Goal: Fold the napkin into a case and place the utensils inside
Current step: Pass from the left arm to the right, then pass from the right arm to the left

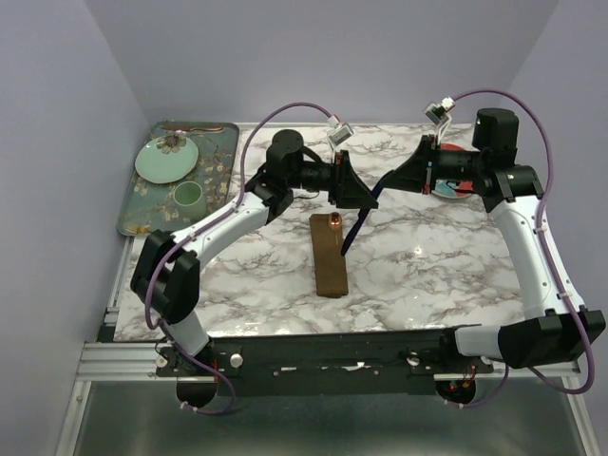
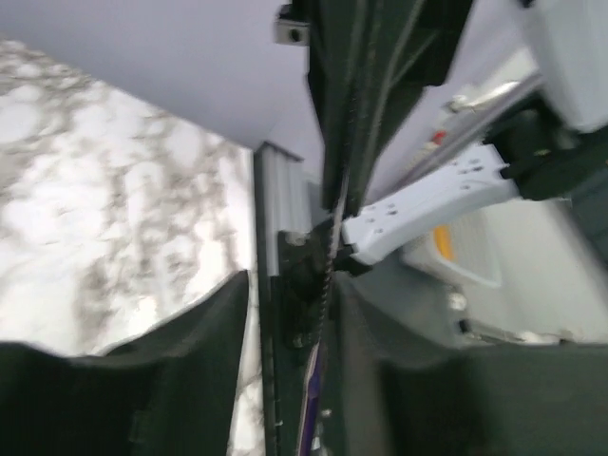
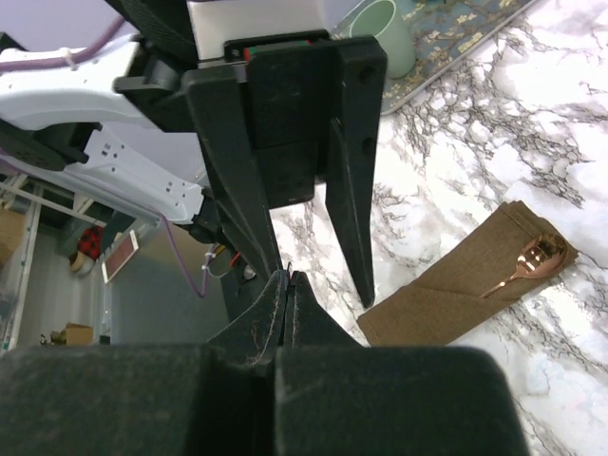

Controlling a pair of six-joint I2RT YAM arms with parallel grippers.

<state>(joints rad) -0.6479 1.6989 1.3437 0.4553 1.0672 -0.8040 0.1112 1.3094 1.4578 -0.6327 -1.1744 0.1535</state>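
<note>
The right tool (image 1: 384, 182) is pinched shut on the blue-handled utensil (image 1: 353, 228) above the case (image 1: 329, 264), and the left tool (image 1: 361, 198) is spread open around it.

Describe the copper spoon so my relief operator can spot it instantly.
On the marble table, find the narrow brown napkin case lying in the middle. The copper spoon shows its small shiny round bowl at the case's far end, unlike the dark blue utensil slanting beside it.
</note>
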